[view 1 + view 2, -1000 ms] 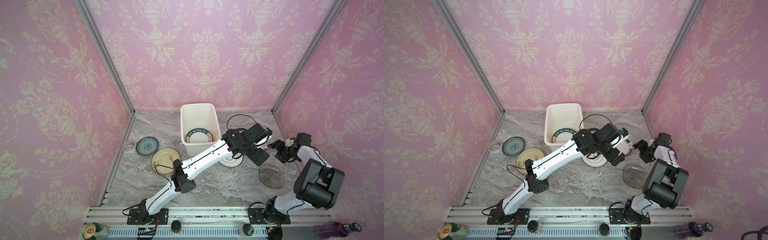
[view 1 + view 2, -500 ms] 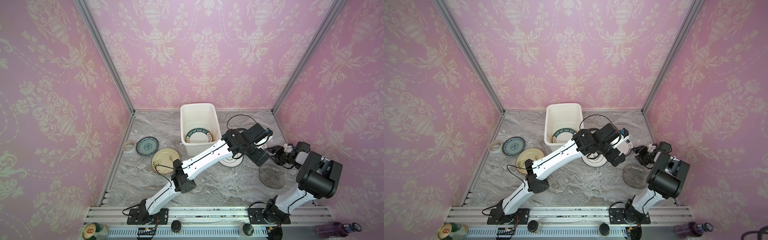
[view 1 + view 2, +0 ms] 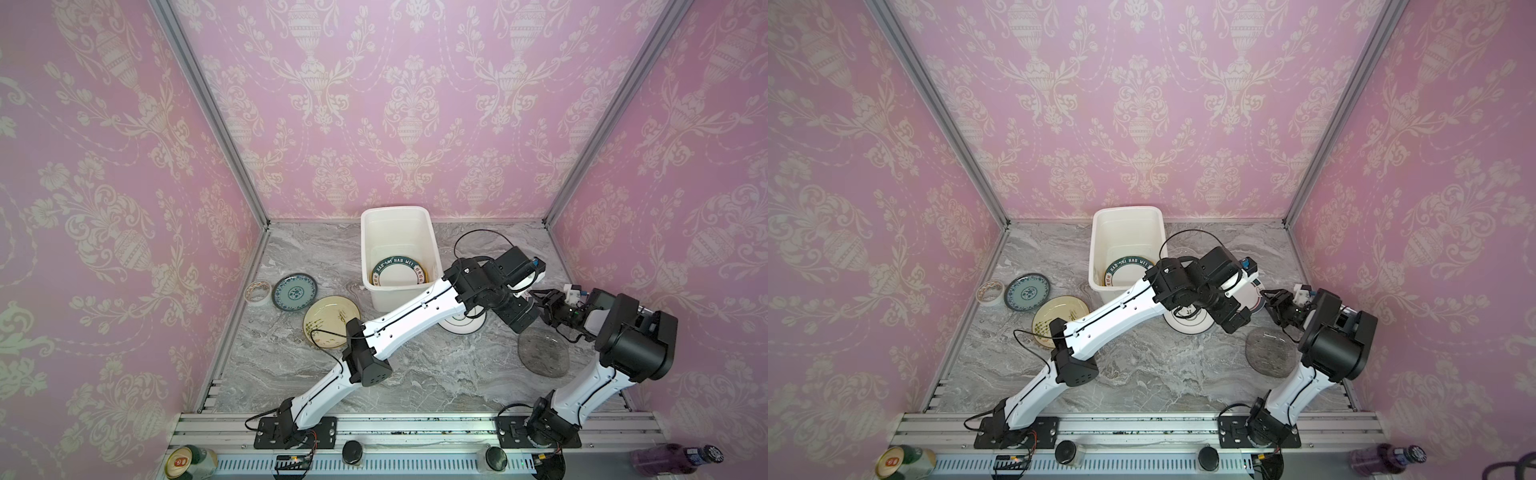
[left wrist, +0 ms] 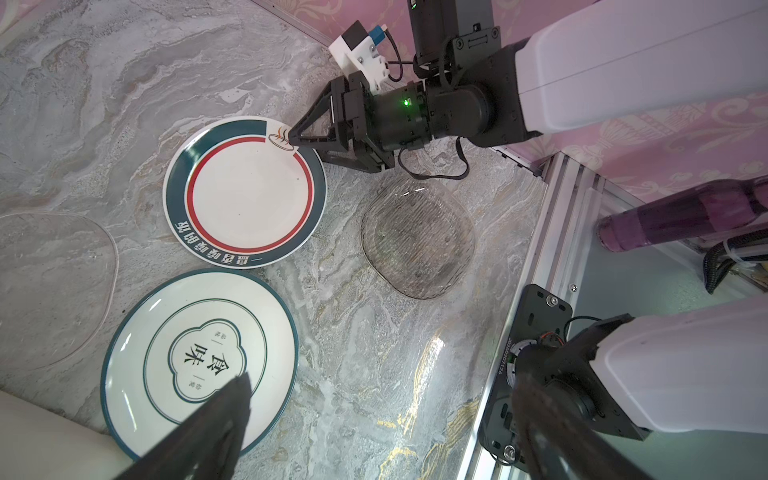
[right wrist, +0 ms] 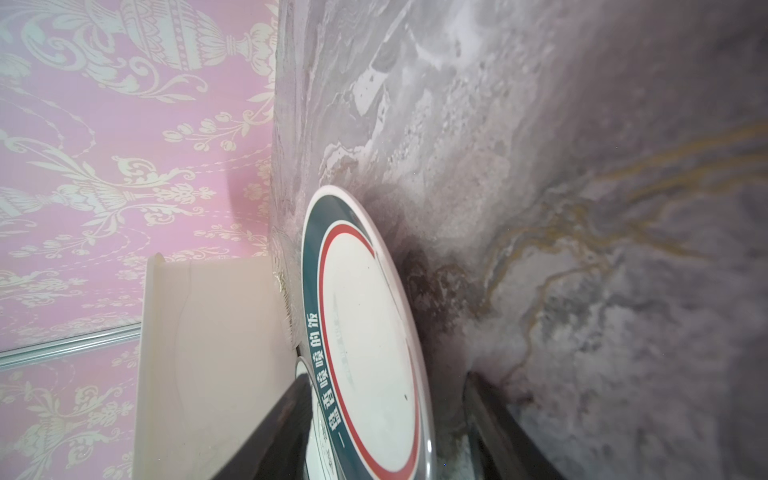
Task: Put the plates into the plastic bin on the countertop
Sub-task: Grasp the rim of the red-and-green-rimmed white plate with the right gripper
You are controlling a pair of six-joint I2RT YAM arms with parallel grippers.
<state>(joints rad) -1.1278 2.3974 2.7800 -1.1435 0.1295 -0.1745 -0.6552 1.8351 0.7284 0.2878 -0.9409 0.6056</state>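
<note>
A white plate with a dark rim and red ring [image 4: 245, 195] lies on the countertop [image 3: 415, 374] by the plastic bin [image 3: 395, 216]. My right gripper [image 4: 305, 145] straddles its rim, open; in the right wrist view the plate [image 5: 365, 332] sits between the fingers [image 5: 490, 415], with a gap on one side. My left gripper [image 4: 382, 415] hovers wide open, holding nothing, beside a white plate with a cloud emblem [image 4: 199, 365]. A lettered-rim plate [image 3: 398, 272] lies in the bin. A grey glass plate [image 3: 542, 353] rests near the right arm.
A blue-patterned plate [image 3: 295, 291], a cream plate [image 3: 328, 318] and a small patterned dish [image 3: 257, 291] lie left of the bin. A clear glass plate [image 4: 54, 286] lies beside the bin. The left arm [image 3: 415, 316] reaches across the middle. A purple bottle [image 3: 673, 457] lies off the counter.
My right gripper has swung in from the right wall to the dark-rimmed plate and its jaws have narrowed around the rim. The left arm has stayed still.
</note>
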